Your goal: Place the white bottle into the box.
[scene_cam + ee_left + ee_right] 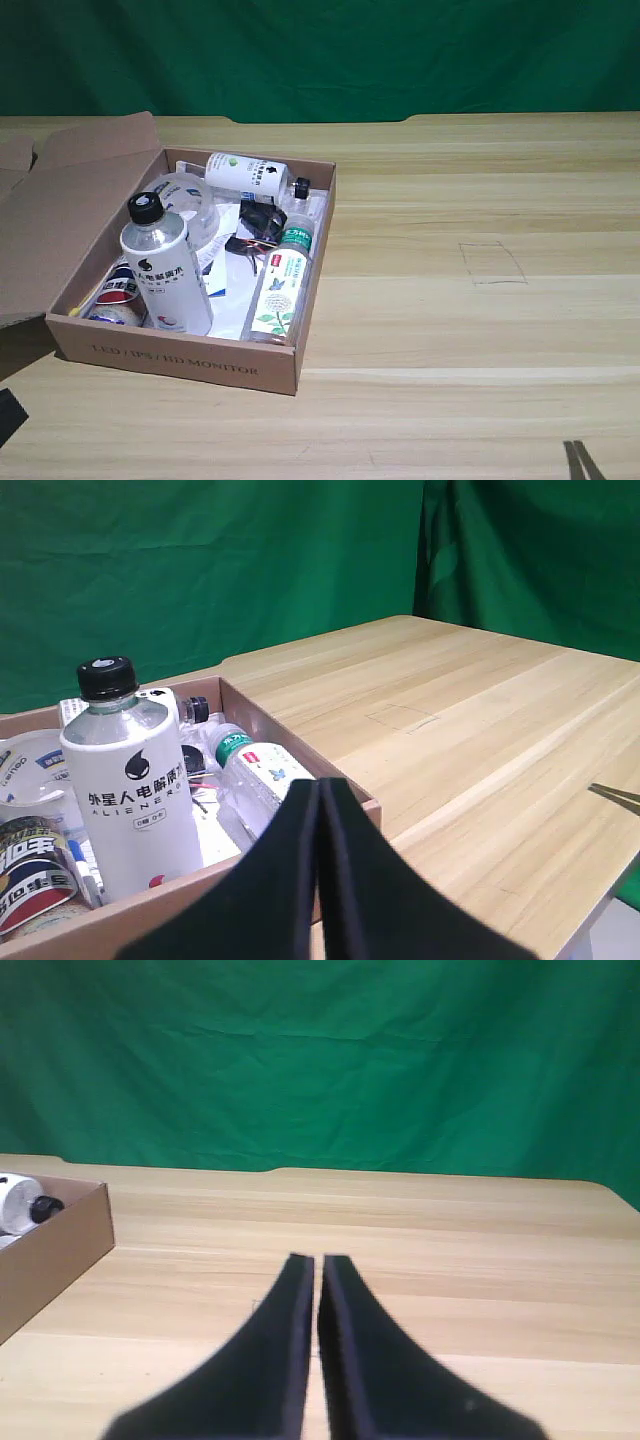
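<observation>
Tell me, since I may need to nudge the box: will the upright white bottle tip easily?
Probably. The white bottle stands tall and narrow in the box, so a jolt could topple it. Its smooth plastic looks slippery; clutter beside it may catch it.

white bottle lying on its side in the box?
No, in the exterior view the white bottle stands upright, cap up, in the box.
</observation>
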### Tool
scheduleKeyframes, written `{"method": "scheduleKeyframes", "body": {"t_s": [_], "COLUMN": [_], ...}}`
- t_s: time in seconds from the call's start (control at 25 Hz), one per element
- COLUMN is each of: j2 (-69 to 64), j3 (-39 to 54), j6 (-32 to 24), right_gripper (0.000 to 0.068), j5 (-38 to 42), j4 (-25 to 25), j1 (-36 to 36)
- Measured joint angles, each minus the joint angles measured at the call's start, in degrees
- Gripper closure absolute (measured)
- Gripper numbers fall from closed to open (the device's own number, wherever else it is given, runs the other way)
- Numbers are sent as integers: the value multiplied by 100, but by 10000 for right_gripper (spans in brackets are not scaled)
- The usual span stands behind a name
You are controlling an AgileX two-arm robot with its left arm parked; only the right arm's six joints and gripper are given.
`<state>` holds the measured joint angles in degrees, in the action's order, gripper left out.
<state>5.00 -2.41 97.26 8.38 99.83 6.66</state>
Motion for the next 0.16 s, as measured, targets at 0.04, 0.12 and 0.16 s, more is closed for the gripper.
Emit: {"method": "scheduleKeyframes", "body": {"t_s": [0.04, 0.12, 0.16], "j2": [0, 0, 0], "j3": [0, 0, 0], "j6": [2, 2, 2], "right_gripper": [680, 680, 680], "j5": [72, 119, 119], "j4": [6, 18, 18], "j1": [0, 0, 0]}}
